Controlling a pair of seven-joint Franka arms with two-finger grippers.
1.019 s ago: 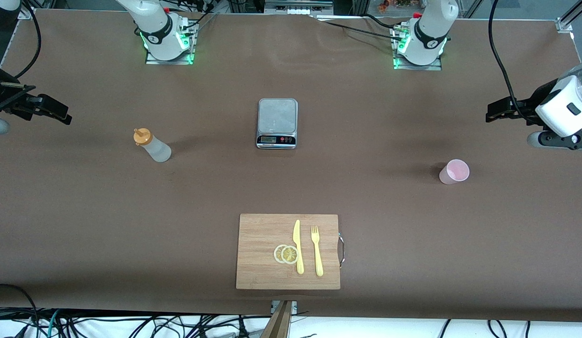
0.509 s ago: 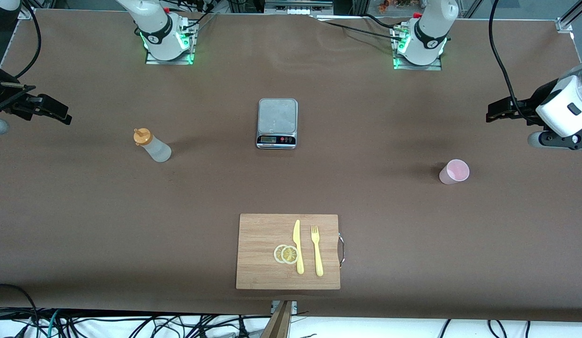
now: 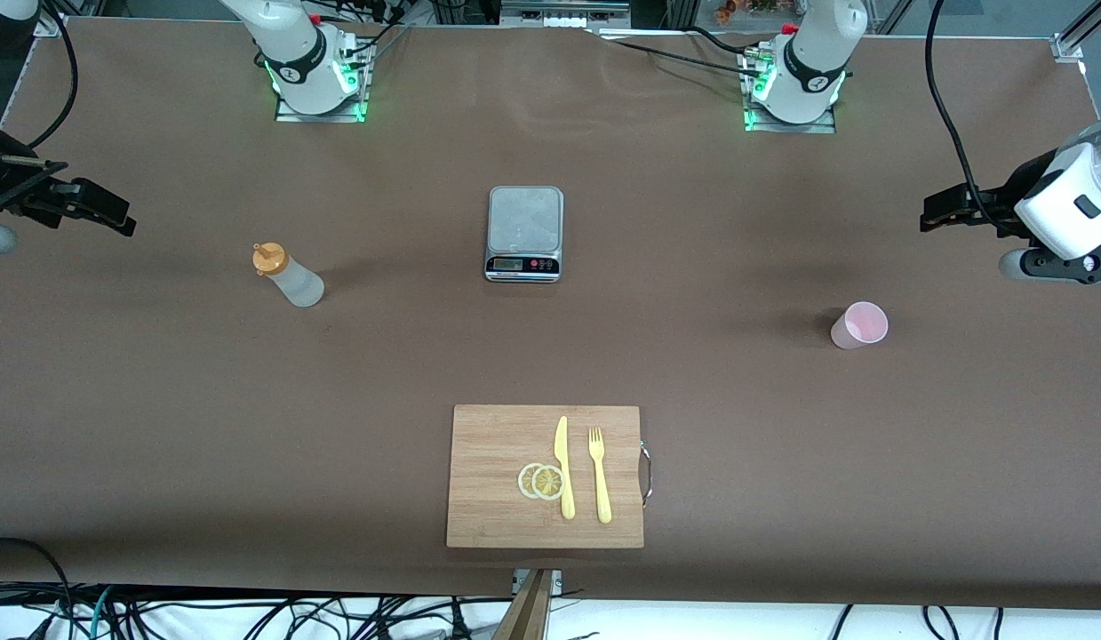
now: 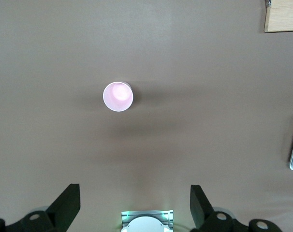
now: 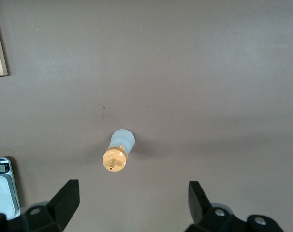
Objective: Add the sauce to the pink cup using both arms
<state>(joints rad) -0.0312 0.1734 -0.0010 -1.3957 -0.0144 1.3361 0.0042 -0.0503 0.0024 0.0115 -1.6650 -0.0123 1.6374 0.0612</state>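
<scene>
A small translucent whitish squeeze bottle with an orange nozzle cap (image 3: 288, 276) stands upright on the brown table (image 3: 159, 400) toward the right arm's end, while a small pale pink translucent plastic cup (image 3: 859, 324) stands upright toward the left arm's end, well apart from a silver digital kitchen scale (image 3: 525, 233) at mid-table. The black right gripper (image 5: 132, 205) hangs above the bottle with fingers spread wide and empty, and the black left gripper (image 4: 135, 205) hangs above the cup likewise. A bamboo cutting board (image 3: 488, 444) at the table's camera-side edge carries a yellow plastic knife (image 3: 563, 467), a yellow plastic fork (image 3: 600, 475) and two lemon slices (image 3: 540, 481).
</scene>
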